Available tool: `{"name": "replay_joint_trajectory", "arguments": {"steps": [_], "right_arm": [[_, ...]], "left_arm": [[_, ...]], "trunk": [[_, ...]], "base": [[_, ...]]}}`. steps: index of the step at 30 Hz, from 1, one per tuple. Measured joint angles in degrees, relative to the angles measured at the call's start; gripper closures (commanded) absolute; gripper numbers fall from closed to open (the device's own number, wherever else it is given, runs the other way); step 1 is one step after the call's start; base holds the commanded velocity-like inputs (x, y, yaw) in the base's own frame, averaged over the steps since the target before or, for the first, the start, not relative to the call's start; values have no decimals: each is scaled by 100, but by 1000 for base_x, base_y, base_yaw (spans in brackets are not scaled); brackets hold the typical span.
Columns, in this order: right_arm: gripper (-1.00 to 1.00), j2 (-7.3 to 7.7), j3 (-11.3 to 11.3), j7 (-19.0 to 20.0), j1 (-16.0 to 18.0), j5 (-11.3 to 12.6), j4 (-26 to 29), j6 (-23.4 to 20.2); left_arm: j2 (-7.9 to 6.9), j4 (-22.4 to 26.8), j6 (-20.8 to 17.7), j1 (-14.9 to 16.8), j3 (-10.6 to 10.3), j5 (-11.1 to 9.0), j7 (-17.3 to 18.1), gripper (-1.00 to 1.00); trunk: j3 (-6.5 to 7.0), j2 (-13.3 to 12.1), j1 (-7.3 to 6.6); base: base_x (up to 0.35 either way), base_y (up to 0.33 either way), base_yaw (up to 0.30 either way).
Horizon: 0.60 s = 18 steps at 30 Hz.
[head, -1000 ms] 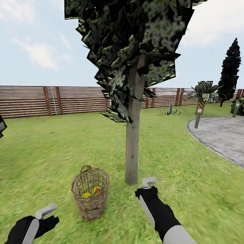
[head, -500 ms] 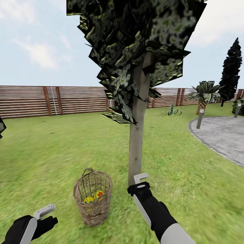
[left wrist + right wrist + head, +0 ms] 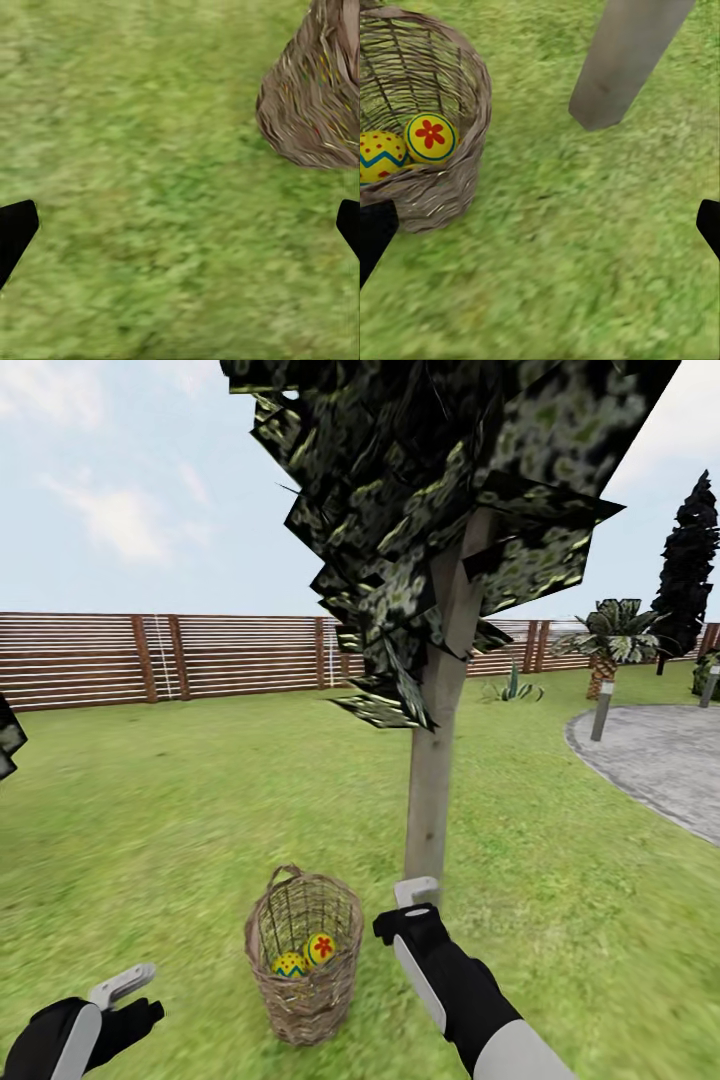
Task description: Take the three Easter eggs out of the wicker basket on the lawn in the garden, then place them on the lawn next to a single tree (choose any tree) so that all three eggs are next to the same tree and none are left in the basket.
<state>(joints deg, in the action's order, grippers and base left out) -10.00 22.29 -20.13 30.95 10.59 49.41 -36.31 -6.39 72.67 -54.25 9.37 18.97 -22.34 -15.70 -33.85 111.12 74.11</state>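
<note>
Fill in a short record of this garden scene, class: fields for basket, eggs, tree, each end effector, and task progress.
basket: wicker basket upright on the lawn, beside the tree
eggs: two visible inside, a zigzag egg and a red-flower egg; a third cannot be seen
tree: trunk stands close to the basket, apart from it
left end effector: open, empty, over grass
right end effector: open, empty, between basket and trunk
task progress: no egg taken out yet

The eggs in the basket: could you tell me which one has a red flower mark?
The egg with the flower, nearer the tree trunk; its neighbour carries a blue zigzag.
</note>
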Motion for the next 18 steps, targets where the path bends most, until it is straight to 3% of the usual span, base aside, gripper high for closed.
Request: {"name": "replay_joint_trajectory", "arguments": {"steps": [6, 10, 18], "right_arm": [[-100, 0, 4, 8, 1, 117, -156, 0], [-100, 0, 8, 10, 2, 124, -209, -1], [-100, 0, 9, 10, 2, 121, -392, -3]], "left_arm": [[-8, 0, -3, 0, 5, -5, 6, -100], [-5, -1, -10, 0, 112, -4, 8, -100], [-2, -3, -6, 0, 216, 2, -5, -100]], "trunk": [[0, 0, 0], [0, 0, -2], [0, 1, -3]], "base": [[25, 323, 0], [206, 256, 0], [316, 54, 0]]}}
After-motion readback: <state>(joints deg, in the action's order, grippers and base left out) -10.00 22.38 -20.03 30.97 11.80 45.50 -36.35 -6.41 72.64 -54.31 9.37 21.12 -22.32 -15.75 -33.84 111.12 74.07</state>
